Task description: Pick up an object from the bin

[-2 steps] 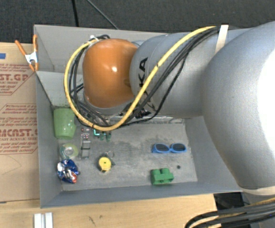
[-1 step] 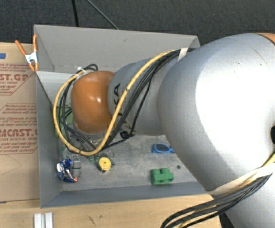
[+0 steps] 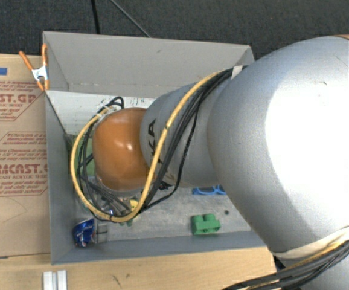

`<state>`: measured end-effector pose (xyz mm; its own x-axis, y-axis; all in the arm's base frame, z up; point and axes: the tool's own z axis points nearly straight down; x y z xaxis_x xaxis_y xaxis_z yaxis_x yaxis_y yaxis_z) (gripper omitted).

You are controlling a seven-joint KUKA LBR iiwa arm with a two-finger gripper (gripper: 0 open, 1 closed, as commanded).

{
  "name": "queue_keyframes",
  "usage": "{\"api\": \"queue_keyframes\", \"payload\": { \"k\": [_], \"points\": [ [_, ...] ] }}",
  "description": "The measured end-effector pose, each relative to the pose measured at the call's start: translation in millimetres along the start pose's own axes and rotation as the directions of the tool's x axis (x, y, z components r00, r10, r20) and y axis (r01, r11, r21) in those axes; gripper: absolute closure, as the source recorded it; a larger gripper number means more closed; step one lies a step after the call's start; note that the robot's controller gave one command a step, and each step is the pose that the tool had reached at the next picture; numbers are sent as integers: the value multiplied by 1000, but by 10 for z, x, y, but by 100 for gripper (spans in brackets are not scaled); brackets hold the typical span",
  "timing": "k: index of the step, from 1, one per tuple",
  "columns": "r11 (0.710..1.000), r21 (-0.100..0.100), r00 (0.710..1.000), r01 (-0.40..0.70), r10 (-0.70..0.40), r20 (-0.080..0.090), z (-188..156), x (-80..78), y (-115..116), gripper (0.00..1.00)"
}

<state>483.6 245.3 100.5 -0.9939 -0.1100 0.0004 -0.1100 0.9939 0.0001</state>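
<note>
A dark part of my gripper's body (image 3: 110,199) shows among cables just below the orange dome, low over the bin's front left area. Nearest to it, a small blue and silver thing (image 3: 84,232), shaped like a toy car, lies in the front left corner. It sits a little below and left of the gripper, apart from it. A green block (image 3: 205,223) rests on the floor near the front wall, to the right. A thin blue looped thing (image 3: 209,191) lies behind the block, partly under the arm.
The arm and its orange dome with looped cables cover most of the bin's middle and right. A bit of green peeks out by the left wall behind the cables. Bare floor runs along the front wall between the blue thing and the green block.
</note>
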Motion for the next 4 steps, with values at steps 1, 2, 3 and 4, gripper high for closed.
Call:
{"api": "queue_keyframes", "payload": {
  "k": [1, 2, 3, 4],
  "points": [
    [990, -1, 990, -142, 142, 0, -73, 44, 12, 0],
    [990, 0, 990, -144, 144, 0, 317, 37, -1, 0],
    [990, -3, 990, -144, 144, 3, 308, 26, 3, 0],
    [989, -10, 989, -146, 146, 20, 242, -31, 9, 100]
  ]
}}
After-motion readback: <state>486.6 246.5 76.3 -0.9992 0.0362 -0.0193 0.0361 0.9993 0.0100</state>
